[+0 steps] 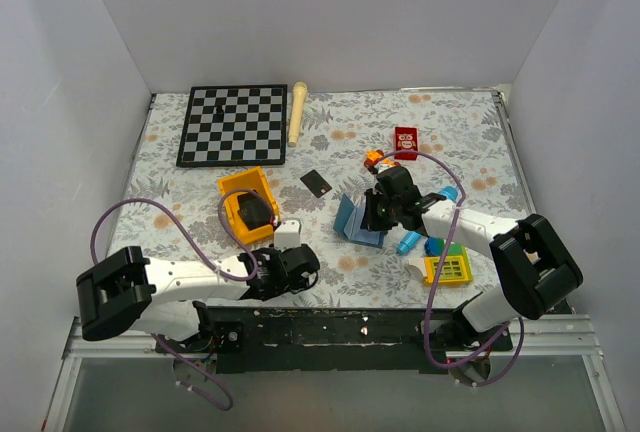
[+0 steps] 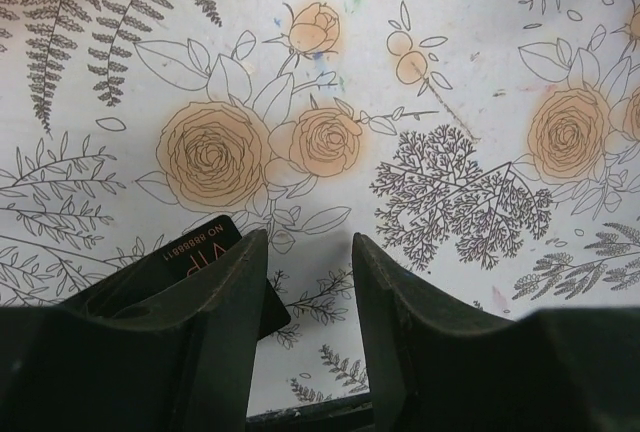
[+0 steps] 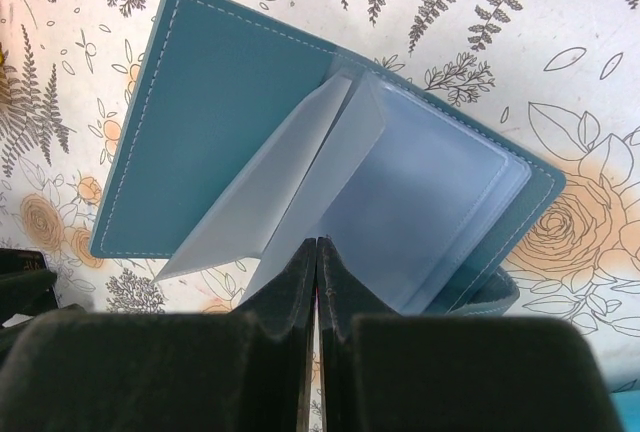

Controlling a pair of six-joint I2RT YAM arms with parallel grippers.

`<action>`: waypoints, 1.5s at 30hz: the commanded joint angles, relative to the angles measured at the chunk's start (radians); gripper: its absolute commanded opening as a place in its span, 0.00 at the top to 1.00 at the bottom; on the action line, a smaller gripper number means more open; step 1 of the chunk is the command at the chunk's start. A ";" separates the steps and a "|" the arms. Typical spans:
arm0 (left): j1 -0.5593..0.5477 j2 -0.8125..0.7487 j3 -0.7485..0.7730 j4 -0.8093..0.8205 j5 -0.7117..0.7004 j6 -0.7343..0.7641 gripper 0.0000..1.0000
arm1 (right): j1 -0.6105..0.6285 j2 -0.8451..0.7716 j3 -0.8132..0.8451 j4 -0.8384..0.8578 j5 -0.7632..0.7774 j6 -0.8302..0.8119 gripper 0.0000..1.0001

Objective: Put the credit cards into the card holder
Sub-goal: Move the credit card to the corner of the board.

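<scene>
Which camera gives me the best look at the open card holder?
Right wrist: the slate-blue folding card holder fills the frame, open, clear sleeves fanned up. Top external shows it small, partly covered by the right pincer. Left wrist shows nothing recognisable of it.

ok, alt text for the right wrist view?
The slate-blue card holder lies open on a floral tablecloth, its clear plastic sleeves fanned upward. The right gripper, shut, sits with its tips at the sleeves' lower edge.

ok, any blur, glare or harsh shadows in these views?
Top external: even light, soft shadows, no glare. Left wrist: left gripper dark and soft-edged, credit card print sharp. Right wrist: right gripper a dark blur, card holder crisp.
</scene>
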 commanded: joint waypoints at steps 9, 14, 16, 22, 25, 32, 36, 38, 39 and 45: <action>-0.023 -0.040 0.061 -0.216 -0.001 -0.023 0.59 | 0.001 0.006 0.028 0.036 -0.011 0.001 0.94; -0.020 -0.101 0.121 -0.273 -0.082 -0.009 0.56 | 0.001 0.001 0.028 0.033 -0.011 0.001 0.94; -0.009 -0.125 0.125 -0.289 -0.105 -0.004 0.55 | 0.001 -0.002 0.026 0.033 -0.010 0.001 0.94; 0.124 -0.147 0.066 -0.273 -0.052 -0.019 0.56 | 0.001 -0.002 0.025 0.033 -0.014 0.001 0.94; 0.187 -0.123 0.047 -0.278 -0.035 -0.050 0.58 | 0.000 -0.003 0.025 0.030 -0.014 -0.001 0.94; 0.232 -0.008 0.079 -0.327 -0.029 -0.114 0.66 | 0.001 -0.010 0.020 0.024 -0.014 -0.005 0.94; 0.232 0.014 0.057 -0.302 0.027 -0.127 0.81 | 0.001 -0.014 0.016 0.024 -0.013 -0.005 0.94; 0.231 0.011 0.035 -0.290 0.056 -0.134 0.91 | 0.001 -0.013 0.014 0.024 -0.011 -0.005 0.94; 0.231 0.009 0.021 -0.286 0.070 -0.139 0.95 | 0.000 -0.013 0.016 0.025 -0.013 -0.004 0.94; 0.214 -0.041 -0.028 -0.290 0.113 -0.171 1.00 | 0.001 -0.005 0.020 0.030 -0.017 -0.005 0.94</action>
